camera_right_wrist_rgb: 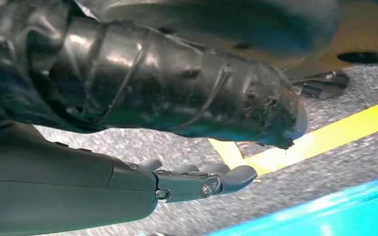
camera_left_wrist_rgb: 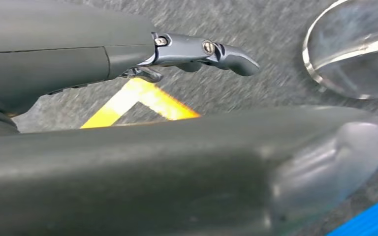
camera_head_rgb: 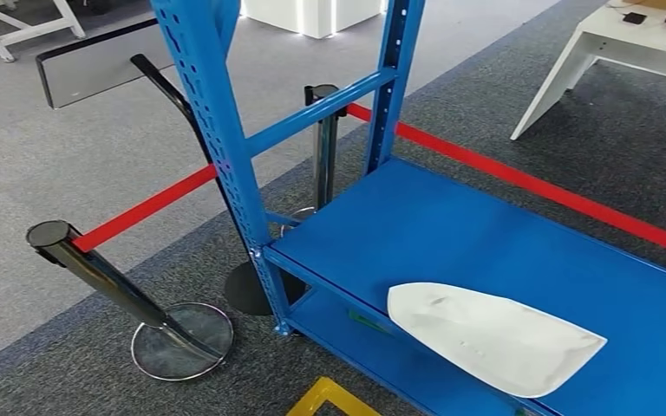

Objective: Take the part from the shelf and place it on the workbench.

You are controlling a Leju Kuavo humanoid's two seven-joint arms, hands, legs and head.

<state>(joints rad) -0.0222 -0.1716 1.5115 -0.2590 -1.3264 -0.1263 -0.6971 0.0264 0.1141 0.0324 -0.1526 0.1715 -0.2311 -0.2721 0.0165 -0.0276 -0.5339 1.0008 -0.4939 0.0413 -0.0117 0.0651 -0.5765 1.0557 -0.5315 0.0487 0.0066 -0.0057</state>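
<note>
While both hands, left and right, hang empty with fingers loosely extended, you should reach for the white part at lower right on the blue shelf.

Blue upright left of white part, shelf deck open above
</note>
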